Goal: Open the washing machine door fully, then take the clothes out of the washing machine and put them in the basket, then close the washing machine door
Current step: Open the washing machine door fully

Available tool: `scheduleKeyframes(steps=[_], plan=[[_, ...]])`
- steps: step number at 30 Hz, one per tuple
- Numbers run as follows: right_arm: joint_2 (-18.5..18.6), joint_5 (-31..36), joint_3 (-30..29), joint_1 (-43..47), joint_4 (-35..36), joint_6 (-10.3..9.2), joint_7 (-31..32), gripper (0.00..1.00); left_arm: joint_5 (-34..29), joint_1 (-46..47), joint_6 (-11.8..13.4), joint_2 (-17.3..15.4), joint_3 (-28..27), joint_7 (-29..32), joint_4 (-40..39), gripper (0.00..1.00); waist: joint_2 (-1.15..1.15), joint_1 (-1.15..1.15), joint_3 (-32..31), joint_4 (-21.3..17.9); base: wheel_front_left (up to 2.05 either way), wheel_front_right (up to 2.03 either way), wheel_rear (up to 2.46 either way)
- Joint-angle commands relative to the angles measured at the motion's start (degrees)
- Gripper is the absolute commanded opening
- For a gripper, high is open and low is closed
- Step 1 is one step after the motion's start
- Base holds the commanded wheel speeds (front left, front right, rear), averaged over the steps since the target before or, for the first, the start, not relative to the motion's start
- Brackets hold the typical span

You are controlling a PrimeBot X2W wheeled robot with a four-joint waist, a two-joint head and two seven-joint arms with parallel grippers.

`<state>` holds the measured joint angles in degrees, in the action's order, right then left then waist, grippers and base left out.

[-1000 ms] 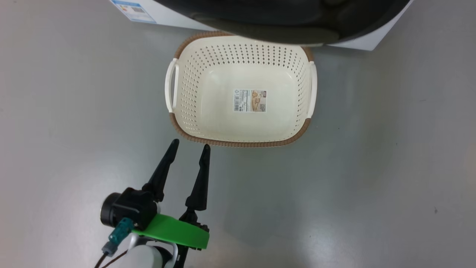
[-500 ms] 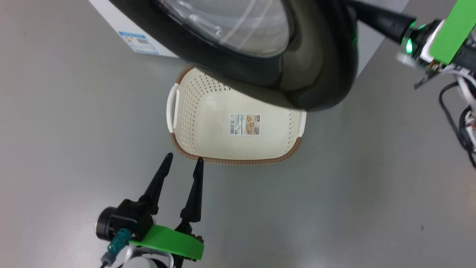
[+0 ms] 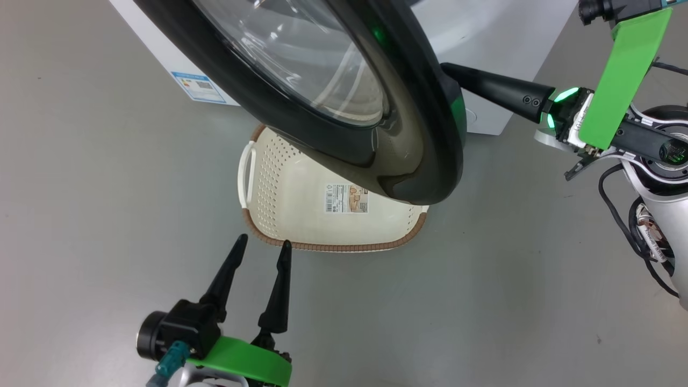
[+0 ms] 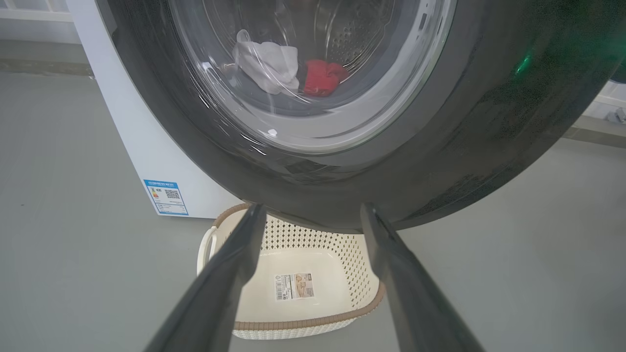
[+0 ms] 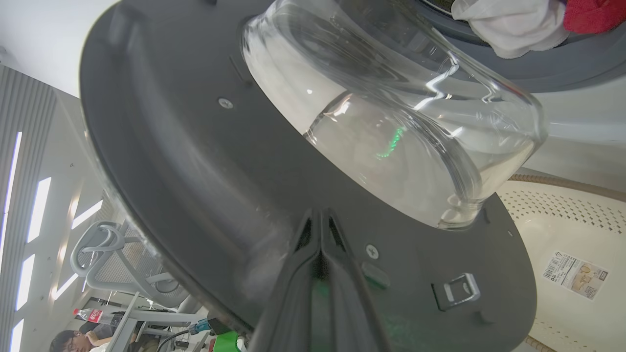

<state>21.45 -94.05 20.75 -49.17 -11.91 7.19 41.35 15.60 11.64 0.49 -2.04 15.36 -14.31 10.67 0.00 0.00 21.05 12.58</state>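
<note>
The washing machine door [image 3: 344, 134], black-rimmed with a clear glass bowl [image 5: 391, 122], stands swung out over the basket [image 3: 301, 215]. My right gripper [image 3: 451, 71] is shut, and its tips press on the door's inner face [image 5: 320, 215] near the latch. My left gripper [image 3: 263, 244] is open and holds nothing, well above the floor before the basket's near rim. In the left wrist view, the clothes show through the glass inside the drum: a white cloth [image 4: 269, 63] and a red piece [image 4: 323, 76]. They also show at the drum's mouth [image 5: 513, 24]. The washing machine [image 3: 500, 37] is white.
Grey floor lies all around the basket. A blue label [image 3: 198, 86] marks the machine's lower front corner. Behind the door, the right wrist view takes in an office chair [image 5: 112, 254], a bottle [image 5: 90, 315] and a person [image 5: 68, 340].
The door has swung farther out and covers more of the basket. My right gripper has come into the head view behind its edge. That view itself has shifted. The left gripper has barely moved.
</note>
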Motion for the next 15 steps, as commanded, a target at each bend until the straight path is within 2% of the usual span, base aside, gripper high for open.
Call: scheduleKeyframes(steps=[1,6,8,10,11,12,13,15], plan=[[-0.59,0.68,-0.28,1.27,1.52,0.3,-0.14,0.0,-0.41,-0.67,-0.23,-0.84,-1.81,-0.69,-1.27,1.0,0.0,0.0,-0.04,0.06,0.0,0.0,0.0],[-0.73,2.89,-1.78,1.66,0.93,0.3,-2.63,0.0,-0.28,-0.66,-0.28,-0.84,-2.04,-0.69,-1.23,1.0,0.0,0.0,-0.49,0.08,0.0,0.0,0.0],[-0.64,3.85,-2.23,2.06,0.45,0.3,-3.95,0.18,-0.3,-0.75,-0.31,-0.84,-2.18,-0.69,-1.11,1.0,0.0,0.0,-0.78,-0.01,0.0,0.0,0.0],[-0.39,4.9,-2.87,2.69,-0.16,0.3,-5.88,0.46,-0.32,-0.88,-0.33,-0.84,-2.3,-0.69,-1.06,1.0,0.0,0.0,-1.12,-0.11,0.0,0.0,0.0],[-0.21,5.28,-3.1,3.05,-0.35,0.3,-6.66,0.64,-0.32,-0.92,-0.36,-0.84,-2.38,-0.69,-1.08,1.0,0.0,0.0,-1.23,-0.15,0.0,0.0,0.0],[0.06,5.8,-3.4,3.47,-0.52,0.3,-7.7,0.94,-0.3,-0.93,-0.39,-0.84,-2.48,-0.69,-1.08,1.0,0.0,0.0,-1.34,-0.2,0.0,0.0,0.0],[0.38,6.36,-3.73,4.01,-0.97,0.3,-8.9,1.0,-0.28,-0.95,-0.43,-0.84,-2.6,-0.69,-1.07,1.0,0.0,0.0,-1.49,-0.26,0.0,0.0,0.0],[1.05,7.5,-3.78,5.47,-1.47,0.3,-11.02,1.0,-0.25,-1.01,-0.55,-0.84,-2.89,-0.69,-0.91,1.0,0.0,0.0,-1.97,-0.43,0.0,0.0,0.0]])
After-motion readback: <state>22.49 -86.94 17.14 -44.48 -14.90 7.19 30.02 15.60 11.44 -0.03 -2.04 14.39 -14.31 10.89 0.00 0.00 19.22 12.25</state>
